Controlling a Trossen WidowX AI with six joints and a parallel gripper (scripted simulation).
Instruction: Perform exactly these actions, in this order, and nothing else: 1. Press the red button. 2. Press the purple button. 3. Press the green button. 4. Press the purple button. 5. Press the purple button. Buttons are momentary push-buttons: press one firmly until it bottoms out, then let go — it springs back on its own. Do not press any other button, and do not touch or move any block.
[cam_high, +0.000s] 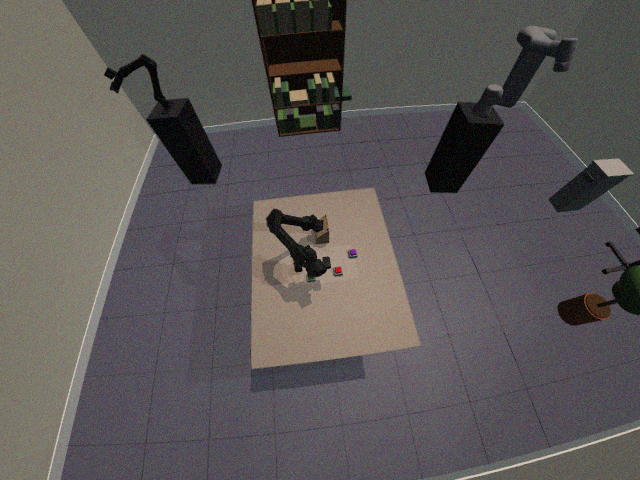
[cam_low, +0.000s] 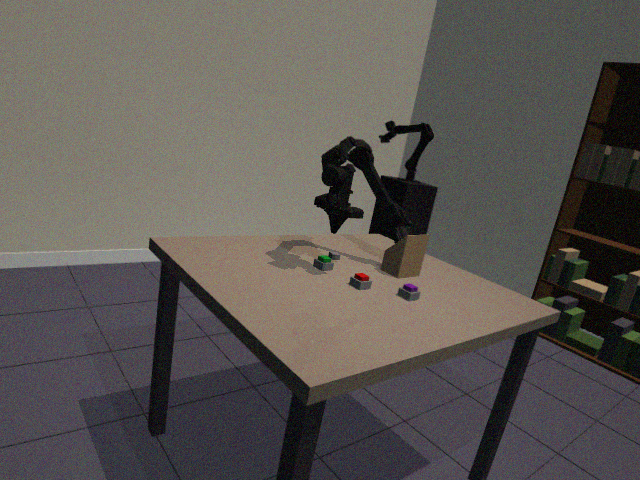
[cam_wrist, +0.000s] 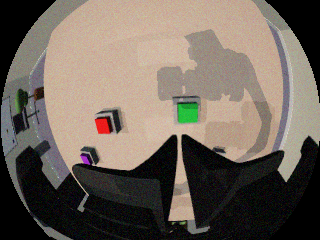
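We see the surface (cam_low: 289, 315) spread wide beneath our end effector, tan and square-edged, carrying everything that matters here. Our arm (cam_low: 361, 170) arches up from the tan base block (cam_low: 405, 255), which sits behind the end effector, and bends down toward the surface.

Our end effector (cam_low: 336, 225) hangs above the surface, pointing down, clear of any contact in the exterior view. Its fingers are drawn nearly together, leaving only a thin slit between them in the wrist view (cam_wrist: 180, 160), and they grip nothing.

The green button (cam_wrist: 187, 112) lies just ahead of our fingertips in the wrist view, almost in line with the slit between them; from the exterior view it sits below the end effector (cam_low: 324, 258). The red button (cam_wrist: 104, 124) lies off to the left side of the end effector in the wrist view, near the green one but apart from it. The purple button (cam_wrist: 87, 158) sits farther that same way, at the edge of the left finger's outline. A small grey block (cam_low: 334, 254) rests just beside the green button, beneath the end effector.
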